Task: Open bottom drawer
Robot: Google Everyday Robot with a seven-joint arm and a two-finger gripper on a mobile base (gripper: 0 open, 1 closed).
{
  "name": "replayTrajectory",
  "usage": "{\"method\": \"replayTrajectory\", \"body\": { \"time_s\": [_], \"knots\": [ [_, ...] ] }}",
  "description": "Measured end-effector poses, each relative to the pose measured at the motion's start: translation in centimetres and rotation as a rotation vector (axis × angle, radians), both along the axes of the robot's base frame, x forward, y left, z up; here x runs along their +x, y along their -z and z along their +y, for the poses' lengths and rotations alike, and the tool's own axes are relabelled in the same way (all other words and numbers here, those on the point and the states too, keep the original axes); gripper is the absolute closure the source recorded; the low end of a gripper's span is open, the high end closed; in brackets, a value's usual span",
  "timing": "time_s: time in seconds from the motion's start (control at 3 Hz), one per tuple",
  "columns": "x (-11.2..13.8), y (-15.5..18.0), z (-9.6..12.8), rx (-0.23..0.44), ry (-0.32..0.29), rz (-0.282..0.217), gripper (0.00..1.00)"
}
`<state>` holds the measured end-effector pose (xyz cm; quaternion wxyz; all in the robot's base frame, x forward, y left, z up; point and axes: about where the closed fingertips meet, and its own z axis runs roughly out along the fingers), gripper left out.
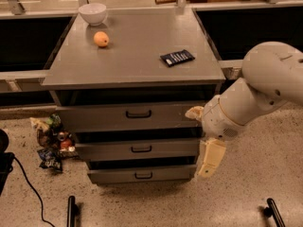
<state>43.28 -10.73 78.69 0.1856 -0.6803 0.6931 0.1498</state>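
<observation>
The bottom drawer [142, 175] is the narrowest grey front of three in the cabinet, with a small black bar handle [143, 175]. It looks pushed in. Above it are the mid-sized drawer [139, 149] and the widest top drawer [132, 115]. My gripper [209, 158] hangs from the white arm [265, 86] at the cabinet's right side, level with the lower two drawers and to the right of the bottom drawer's handle. It touches no handle.
On the cabinet top [132, 51] are a white bowl [92, 13], an orange [101, 39] and a dark snack packet [177, 57]. A pile of snack bags [51, 141] lies on the floor at the left. A black cable [26, 186] runs beside it.
</observation>
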Motion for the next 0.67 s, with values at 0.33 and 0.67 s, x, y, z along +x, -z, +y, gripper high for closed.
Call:
{"method": "replayTrajectory", "body": {
  "time_s": [0.33, 0.67],
  "knots": [
    [0.0, 0.0, 0.0, 0.000, -0.001, 0.000, 0.00],
    [0.6, 3.5, 0.2, 0.001, -0.020, -0.009, 0.00]
  ]
}}
